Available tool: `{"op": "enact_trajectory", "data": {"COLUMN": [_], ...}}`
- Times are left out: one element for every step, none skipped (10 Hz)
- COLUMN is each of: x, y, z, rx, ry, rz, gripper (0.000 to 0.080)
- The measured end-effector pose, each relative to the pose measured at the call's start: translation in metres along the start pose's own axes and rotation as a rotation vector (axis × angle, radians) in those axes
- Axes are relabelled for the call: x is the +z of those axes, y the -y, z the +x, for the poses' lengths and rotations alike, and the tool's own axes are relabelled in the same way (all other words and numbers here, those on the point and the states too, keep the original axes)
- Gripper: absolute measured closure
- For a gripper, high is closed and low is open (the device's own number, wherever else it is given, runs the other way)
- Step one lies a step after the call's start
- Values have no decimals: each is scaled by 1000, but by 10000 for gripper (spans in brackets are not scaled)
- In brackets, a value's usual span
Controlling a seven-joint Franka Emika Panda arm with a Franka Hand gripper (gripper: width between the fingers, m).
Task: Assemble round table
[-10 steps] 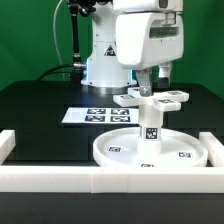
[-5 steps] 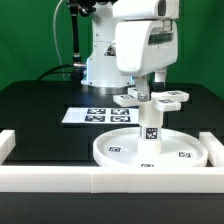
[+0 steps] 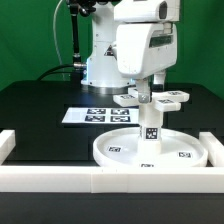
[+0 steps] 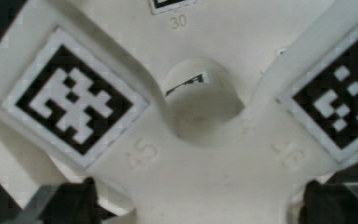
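Observation:
The large round disc (image 3: 110, 155) lies on the black table against the front rail. The short post (image 3: 150, 128) stands upright in its middle. The flat cross-shaped base piece (image 3: 172, 97) sits level on top of the post. My gripper (image 3: 145, 92) comes straight down onto the base piece, with its jaws open in the gaps between the piece's arms. The wrist view shows the base piece (image 4: 194, 150) close up, with two tags and the post below showing between two arms. The gripper (image 4: 197, 205) has its dark fingers (image 4: 66, 205) open on either side.
The marker board (image 3: 95, 116) lies flat behind the disc at the exterior view's left. The long white border rail (image 3: 60, 180) runs along the front, with raised ends at both sides. The arm's white base (image 3: 100, 60) stands at the back.
The gripper housing has turned slightly and looks narrower on the exterior view's right. The disc, post and base piece stay where they were.

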State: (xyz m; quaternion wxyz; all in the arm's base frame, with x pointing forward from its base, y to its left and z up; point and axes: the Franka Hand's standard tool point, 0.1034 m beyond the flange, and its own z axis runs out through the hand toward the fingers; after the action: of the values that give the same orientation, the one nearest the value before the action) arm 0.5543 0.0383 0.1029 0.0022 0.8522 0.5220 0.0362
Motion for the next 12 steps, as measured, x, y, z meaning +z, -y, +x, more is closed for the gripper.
{"op": "enact_trajectory", "data": {"x": [0,0,0,0,0,0,0,0,0,0,0,0], "y": [0,0,0,0,0,0,0,-1,-1,-1,-1,-2], "z": [0,0,0,-1,0,0,0,0,0,0,0,0], "rx": [1,20,38,38,39,153,276,403,516,601,718,828], "ry": [0,0,0,0,0,-2,-2,-3,-5,-5,-10,-14], "rz": [0,0,0,0,0,1,0,-2,-5,-6,-10,-13], "gripper": [366,366,366,366,366,366,366,366,365,364,364,364]}}
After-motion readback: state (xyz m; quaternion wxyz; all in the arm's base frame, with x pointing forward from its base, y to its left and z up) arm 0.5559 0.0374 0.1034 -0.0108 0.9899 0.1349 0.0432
